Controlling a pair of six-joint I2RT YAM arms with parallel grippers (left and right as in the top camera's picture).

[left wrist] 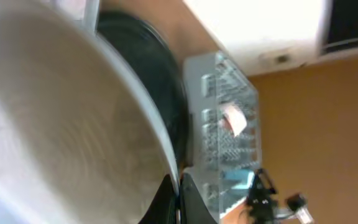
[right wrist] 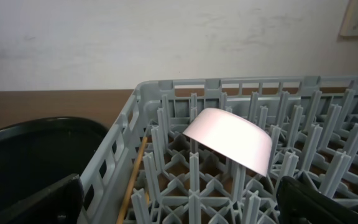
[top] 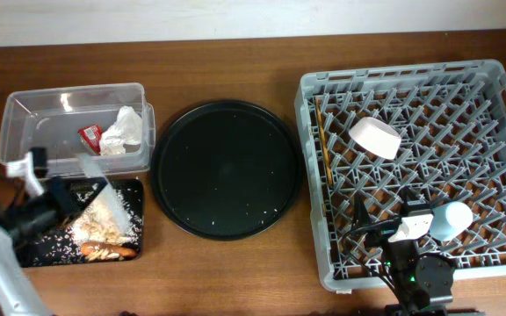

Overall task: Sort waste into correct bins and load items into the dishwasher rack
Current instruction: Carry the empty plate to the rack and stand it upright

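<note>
While the left fingers [left wrist: 194, 205] gripped the plate [left wrist: 61, 124], tipping scraps [top: 104, 230] into the black tray [top: 140, 230] at 8 o'clock, right fingers [right wrist: 42, 202] sat open; next probably called for slotting it into the rack [top: 310, 175].

On my right wrist feed the end effector [right wrist: 185, 202] is spread wide, its dark fingers [right wrist: 48, 202] showing at 7 and 5 o'clock with nothing gripped between them. Dead centre, a small white bowl [right wrist: 232, 140] lies mouth-down and tilted on the pegs of the grey rack [right wrist: 114, 148]. The wooden chopsticks [right wrist: 132, 180] lean just inside the rack's wall, toward 7 o'clock. A round black tray [right wrist: 36, 149] lies at 9 o'clock on the brown table [right wrist: 55, 102].
</note>
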